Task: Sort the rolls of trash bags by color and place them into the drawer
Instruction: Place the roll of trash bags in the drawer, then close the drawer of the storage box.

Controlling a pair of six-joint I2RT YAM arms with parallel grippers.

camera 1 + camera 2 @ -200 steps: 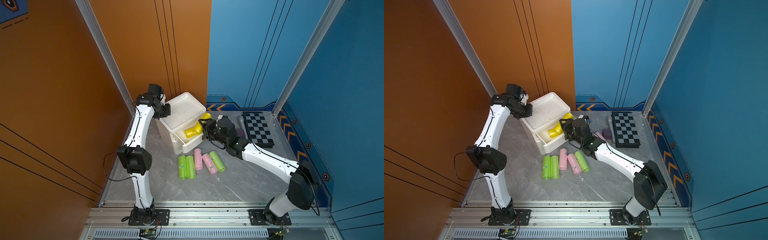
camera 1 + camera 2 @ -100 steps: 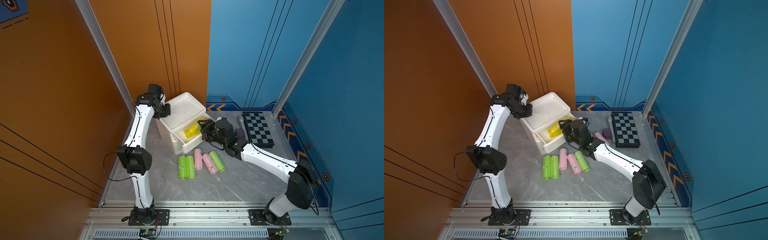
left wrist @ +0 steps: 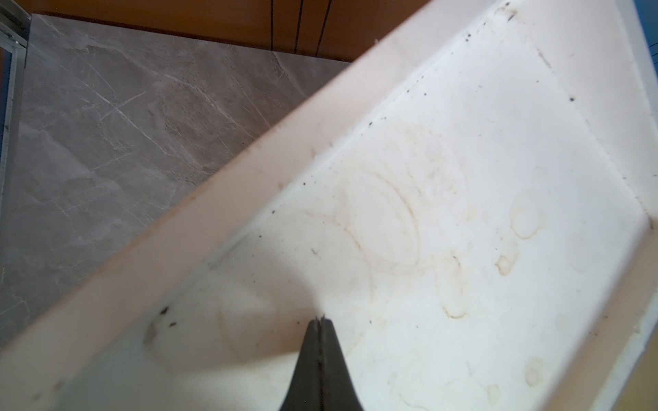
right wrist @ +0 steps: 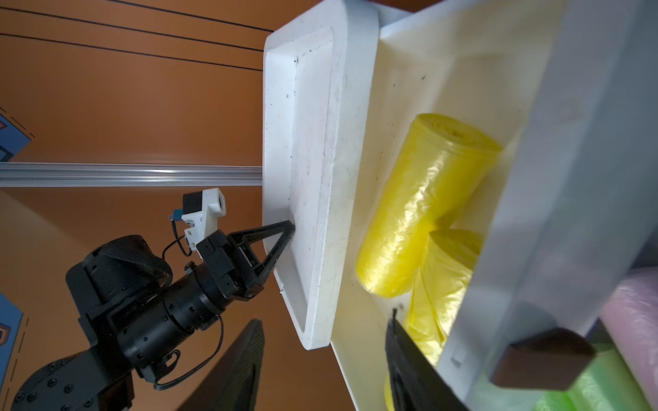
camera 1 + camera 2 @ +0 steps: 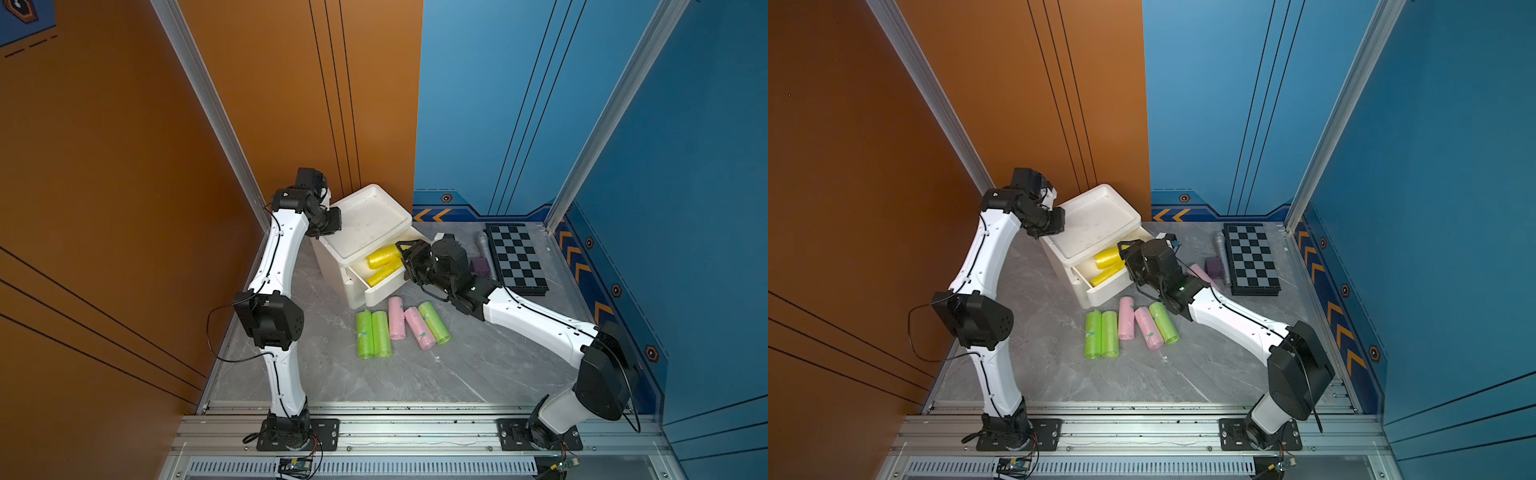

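2 yellow rolls (image 5: 382, 257) in drawer (image 5: 384, 289)

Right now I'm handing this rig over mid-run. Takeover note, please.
Claws: the left claw is shut, with its tip on the top tray of the white plastic box. The right claw is open and empty at the front wall of the open drawer.
Done: two yellow film rolls lie in the drawer.
Left: three lime green rolls and two pale pink rolls on the grey table by the drawer, and a third pink roll beside the purple cube.
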